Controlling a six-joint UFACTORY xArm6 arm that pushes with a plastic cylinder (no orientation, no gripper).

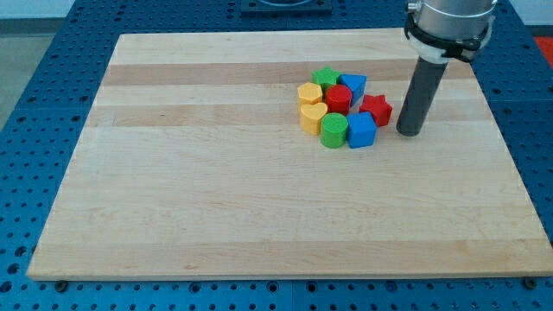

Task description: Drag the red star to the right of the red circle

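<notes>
The red star (pixel 377 109) lies on the wooden board (pixel 216 190), at the right edge of a tight cluster of blocks. The red circle (pixel 338 98) sits in the middle of that cluster, left of the star and slightly higher in the view. My tip (pixel 409 132) rests on the board just right of the red star and a little below it, with a small gap between them. The rod rises from there toward the view's top right.
Around the red circle are a green star (pixel 326 78), a blue triangle-like block (pixel 353 85), a yellow hexagon (pixel 308 93), a yellow heart (pixel 312 117), a green cylinder (pixel 333 130) and a blue cube (pixel 361 130). Blue perforated table surrounds the board.
</notes>
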